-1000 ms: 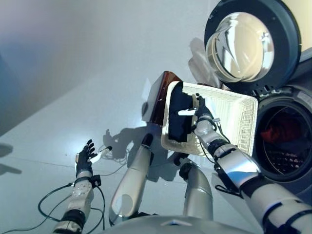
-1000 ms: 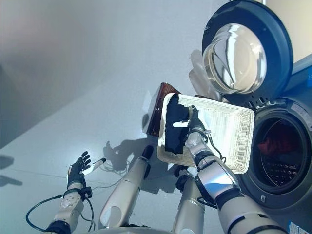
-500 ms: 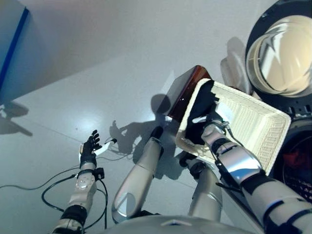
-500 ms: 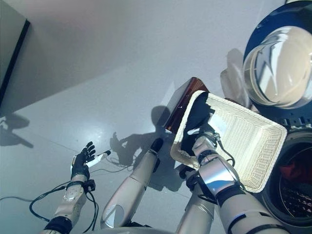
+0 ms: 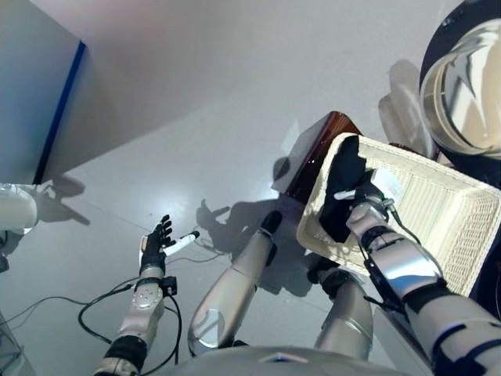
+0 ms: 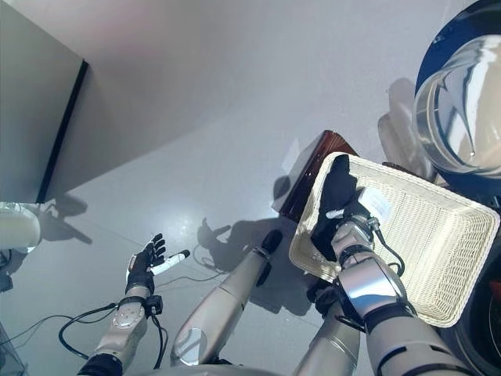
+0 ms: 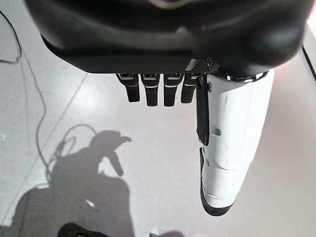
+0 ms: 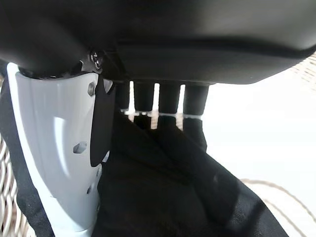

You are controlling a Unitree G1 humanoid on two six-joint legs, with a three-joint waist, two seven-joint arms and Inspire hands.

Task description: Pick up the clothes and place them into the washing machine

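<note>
A black cloth lies at the near left end of the shallow wicker basket, partly over its rim. My right hand rests on this cloth inside the basket, its white-covered thumb across the cloth. In the right wrist view the cloth fills the space by the thumb. My left hand is open and empty, low at the left above the floor; it shows the same in its wrist view. The washing machine's open round door is at the upper right.
The basket sits on a dark brown box. A tall grey panel with a blue edge stands at the far left, with a white rounded object below it. Grey floor spreads between them.
The camera has turned, so the whole scene has shifted right and the drum opening has mostly left the view. My right hand stays on the black cloth. My left hand stays open.
</note>
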